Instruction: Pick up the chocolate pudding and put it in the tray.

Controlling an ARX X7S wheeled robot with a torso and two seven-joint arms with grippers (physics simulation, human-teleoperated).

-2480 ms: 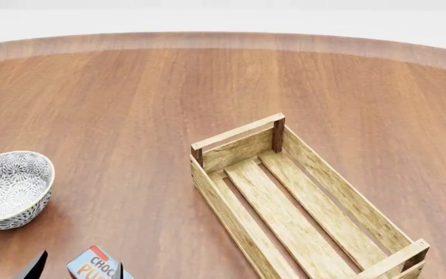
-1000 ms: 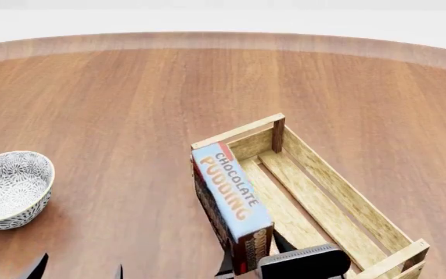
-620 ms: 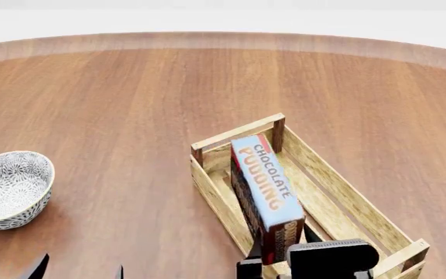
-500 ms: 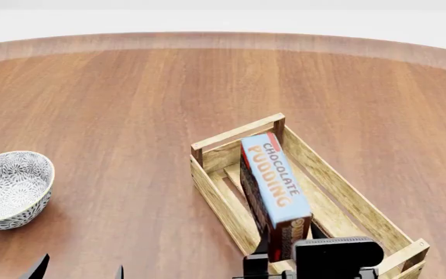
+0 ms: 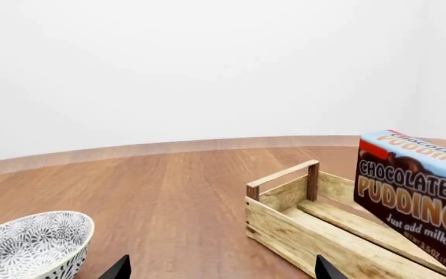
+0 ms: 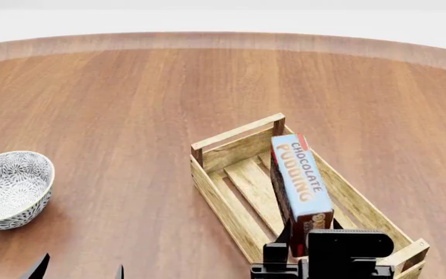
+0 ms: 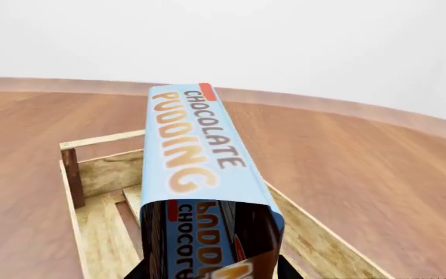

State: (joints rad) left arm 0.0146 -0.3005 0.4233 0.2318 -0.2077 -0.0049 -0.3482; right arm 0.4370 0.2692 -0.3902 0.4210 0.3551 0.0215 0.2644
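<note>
The chocolate pudding [image 6: 301, 177], a light-blue carton with orange lettering and dark brown sides, is held on edge above the inside of the tray [image 6: 231, 212], a light-wood slatted crate. My right gripper [image 6: 308, 244] is shut on the carton's near end. In the right wrist view the pudding [image 7: 195, 145] fills the middle, over the tray [image 7: 99, 218], with the gripper [image 7: 211, 268] at its base. In the left wrist view the pudding [image 5: 417, 192] hangs over the tray [image 5: 301, 226]. My left gripper [image 6: 77, 272] is open and empty at the near left, also seen in its own view [image 5: 221, 268].
A round white-and-grey patterned bowl [image 6: 7, 189] stands at the left of the brown wooden table [image 6: 130, 99], also in the left wrist view [image 5: 29, 247]. The table's curved far edge [image 6: 223, 39] runs across the back.
My right gripper has carried the pudding to the right, from the tray's left wall to over its middle. The left gripper and bowl have not moved.
</note>
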